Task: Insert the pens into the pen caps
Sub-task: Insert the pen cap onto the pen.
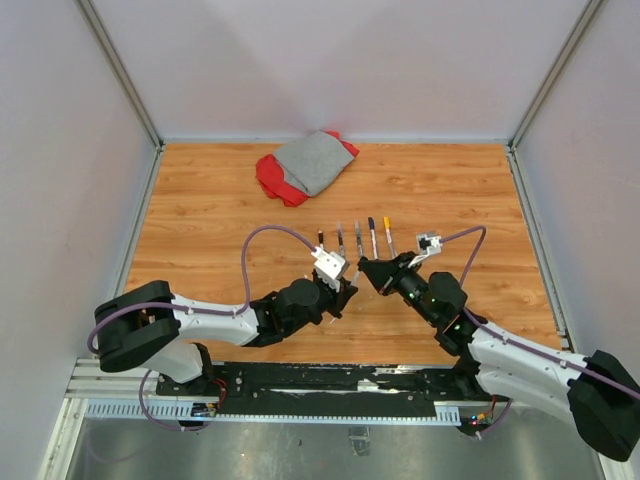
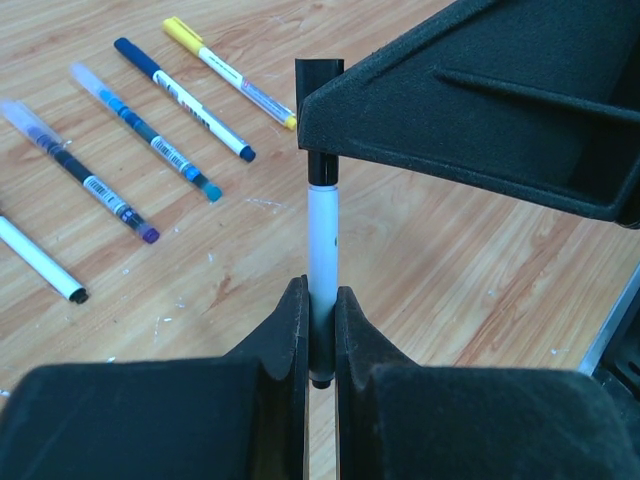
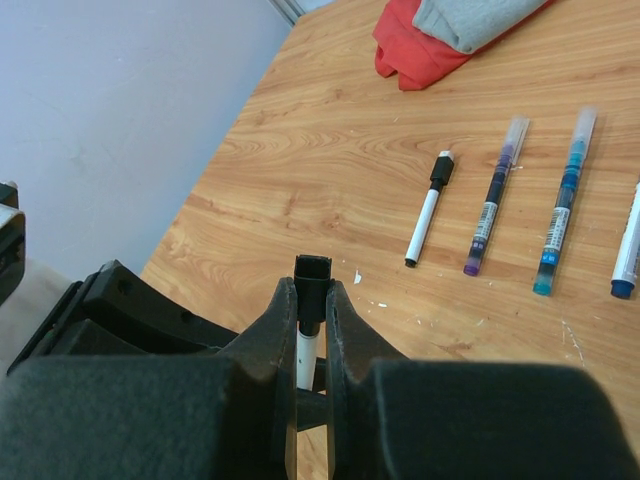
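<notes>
My left gripper is shut on the lower end of a white pen that slants up between its fingers. The pen's upper end sits in a black pen cap, and my right gripper is shut on that pen cap, with the white barrel showing below it. From above, the left gripper and the right gripper meet nose to nose near the table's middle. Several other pens lie side by side just beyond them.
The row on the wooden table runs from a white pen with a black end through a purple one and a teal one to a yellow-ended one. A red and grey cloth lies at the back.
</notes>
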